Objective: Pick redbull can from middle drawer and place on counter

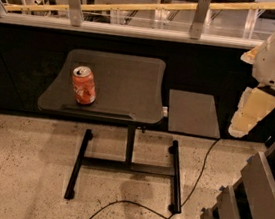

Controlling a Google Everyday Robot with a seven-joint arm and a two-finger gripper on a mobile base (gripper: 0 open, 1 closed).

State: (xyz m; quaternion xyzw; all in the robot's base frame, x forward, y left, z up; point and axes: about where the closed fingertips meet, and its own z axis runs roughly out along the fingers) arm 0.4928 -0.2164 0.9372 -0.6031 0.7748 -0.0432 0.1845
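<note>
Nearest, a black cable (129, 209) lies on the floor below the surface (130, 85). What appear to be stepped drawers (251, 202) stand to the surface's right. The red can (83, 85) stands upright on the surface's left part, just behind its front lip, which would likely stop it sliding. The hand (252, 112) hangs right of the surface, pointing down, well apart from the can. It is open. A railing (141, 6) runs behind the surface.
</note>
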